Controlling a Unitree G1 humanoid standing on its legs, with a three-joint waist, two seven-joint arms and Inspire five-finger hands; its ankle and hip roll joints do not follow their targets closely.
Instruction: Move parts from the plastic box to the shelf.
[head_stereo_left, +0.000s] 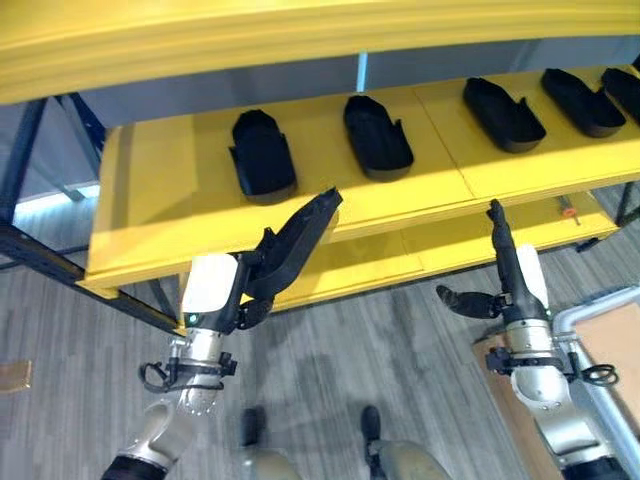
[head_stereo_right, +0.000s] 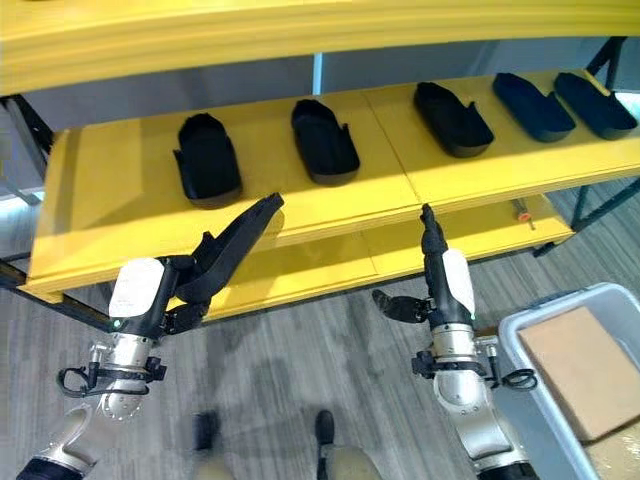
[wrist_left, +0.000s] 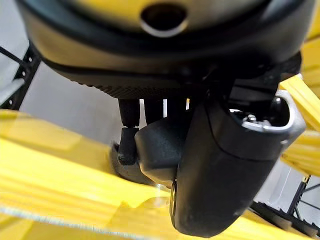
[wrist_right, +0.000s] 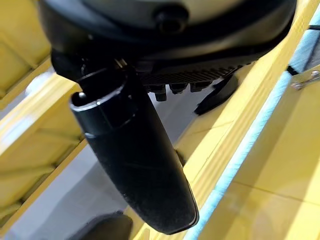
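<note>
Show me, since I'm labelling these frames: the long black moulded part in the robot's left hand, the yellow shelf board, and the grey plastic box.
long black moulded part (head_stereo_left: 300, 238), left eye view, its middle.
yellow shelf board (head_stereo_left: 160, 190), left eye view, bare surface.
grey plastic box (head_stereo_right: 520, 345), right eye view, its rim.

The right robot hand (wrist_right: 150, 30) spans one edge of the view as a dark bulk. Its thumb (wrist_right: 132, 165) juts out long and straight across the picture, and the finger (wrist_right: 165, 90) stubs beside it are barely seen. Past them lie yellow shelf (wrist_right: 260, 165) boards, with one black part (wrist_right: 217, 95) resting on a board close to the fingers.
</note>
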